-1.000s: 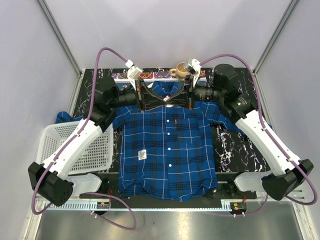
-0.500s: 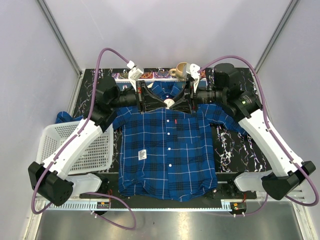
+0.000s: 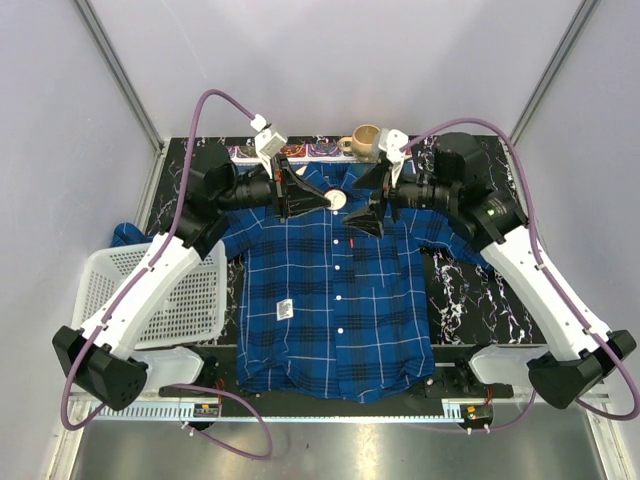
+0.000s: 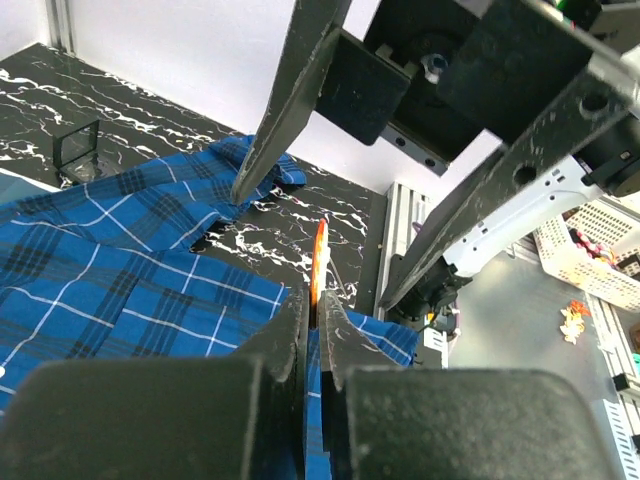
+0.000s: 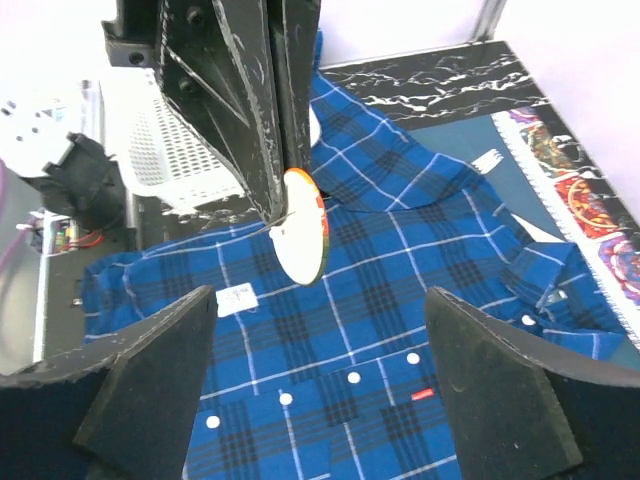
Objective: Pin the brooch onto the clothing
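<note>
The left tool (image 3: 322, 200) is clenched on the small round brooch (image 3: 337, 200), an orange-rimmed disc with a pale back, pinching it by its edge so that it hangs in the air above the collar end of the blue and navy plaid button-up shirt (image 3: 330, 300). Facing it, the right tool (image 3: 368, 203) is released, its fingers spread wide to either side of the disc and apart from it. The shirt lies front up on the black marbled bench (image 3: 460, 290), collar toward the far side.

I judge the brooch is being presented between the two arms and is not yet pinned. The next move calls for turning its pale back toward the cloth and lowering it, with the free tool steadying fabric or disc. From the left wrist the brooch (image 4: 319, 260) shows only as a thin orange sliver; the clasp is too fine to make out
</note>
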You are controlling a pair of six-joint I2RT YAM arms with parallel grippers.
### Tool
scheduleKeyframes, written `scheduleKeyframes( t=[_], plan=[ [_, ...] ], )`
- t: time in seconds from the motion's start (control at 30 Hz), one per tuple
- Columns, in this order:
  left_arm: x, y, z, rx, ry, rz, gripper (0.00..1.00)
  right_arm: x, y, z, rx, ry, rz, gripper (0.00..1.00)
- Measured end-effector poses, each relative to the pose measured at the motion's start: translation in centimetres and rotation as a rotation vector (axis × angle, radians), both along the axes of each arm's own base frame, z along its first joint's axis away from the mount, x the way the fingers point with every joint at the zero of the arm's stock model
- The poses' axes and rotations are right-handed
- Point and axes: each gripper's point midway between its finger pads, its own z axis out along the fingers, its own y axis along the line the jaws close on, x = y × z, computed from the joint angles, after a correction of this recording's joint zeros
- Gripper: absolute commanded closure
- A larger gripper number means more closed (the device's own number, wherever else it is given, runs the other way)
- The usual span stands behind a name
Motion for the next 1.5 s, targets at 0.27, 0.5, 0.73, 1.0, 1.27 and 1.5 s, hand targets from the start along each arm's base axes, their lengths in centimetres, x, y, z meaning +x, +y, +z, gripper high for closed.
scheduleKeyframes(
  t=[0.27,0.5,0.73,1.0,1.27,1.5],
  plan=[
    [0.6,-0.2,-0.7,0.012,0.075,0.023,1.0,-0.4,1.4,-0.2,-0.007,-0.256,-0.06,0.0],
    [0.6,-0.2,-0.8,0.012,0.105,0.027,1.0,1.3,1.1,1.9,0.022,-0.384,-0.144,0.03],
    [0.6,-0.2,-0.8,0.011,0.11,0.027,1.0,2.2,0.7,2.4,0.015,-0.435,-0.192,0.03],
    [0.6,-0.2,-1.1,0.015,0.116,0.026,1.0,2.8,0.3,2.8,0.013,-0.455,-0.233,0.03],
    [0.5,-0.2,-1.6,0.022,0.129,0.024,1.0,3.1,-0.4,3.4,0.009,-0.481,-0.272,0.0],
    [0.7,-0.3,-1.8,0.024,0.136,0.022,1.0,1.1,0.3,2.3,-0.013,-0.471,-0.153,0.0]
  ],
)
